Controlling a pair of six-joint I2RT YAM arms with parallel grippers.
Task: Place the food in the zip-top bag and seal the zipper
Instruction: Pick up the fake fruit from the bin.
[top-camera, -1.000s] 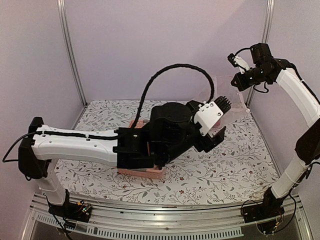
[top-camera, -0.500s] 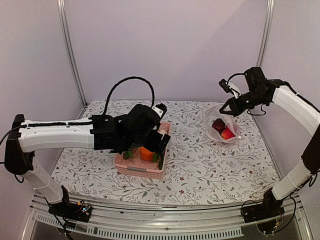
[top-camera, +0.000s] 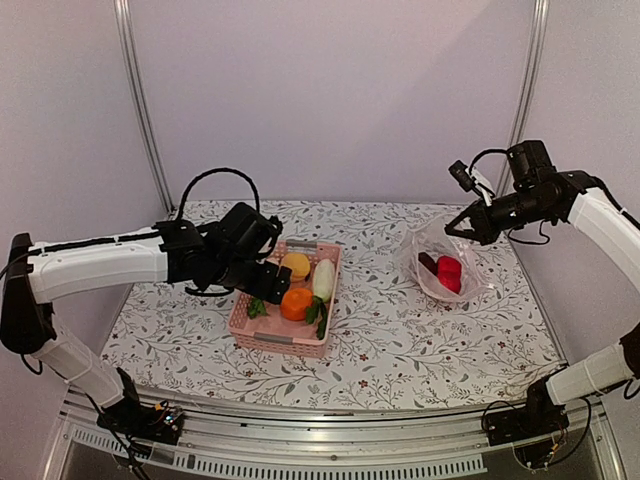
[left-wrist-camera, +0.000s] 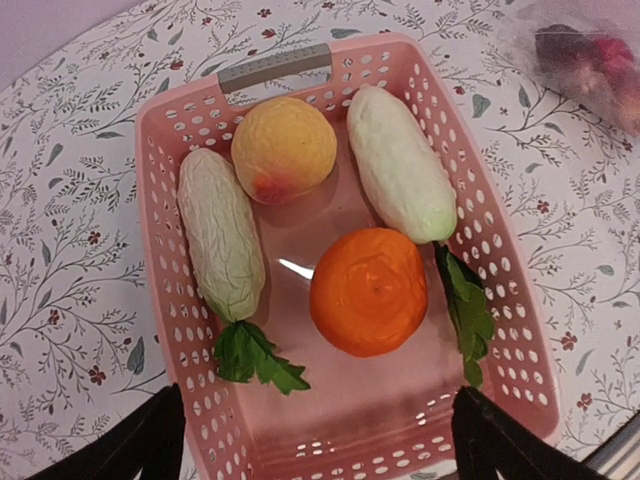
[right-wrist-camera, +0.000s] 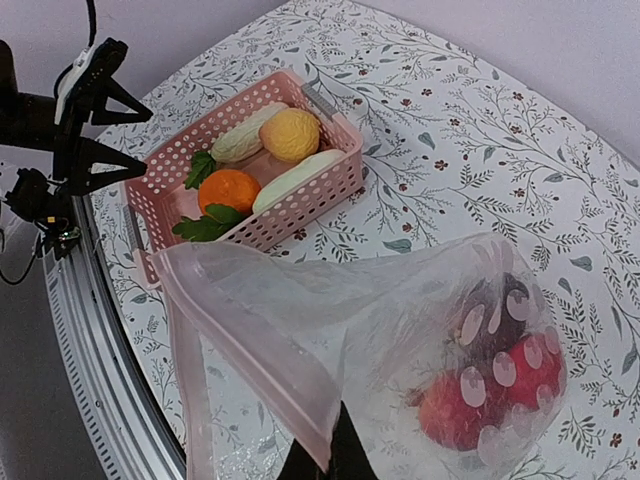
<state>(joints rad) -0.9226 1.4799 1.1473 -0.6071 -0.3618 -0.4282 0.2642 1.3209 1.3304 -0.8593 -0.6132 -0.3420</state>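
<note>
We see the left gripper spread over the pink basket, the right gripper seemingly pinching the rim of the zip-top bag.

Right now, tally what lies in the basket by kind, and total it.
Radishes: 2
Orange: 1
Peach: 1
Total in basket: 4
</note>
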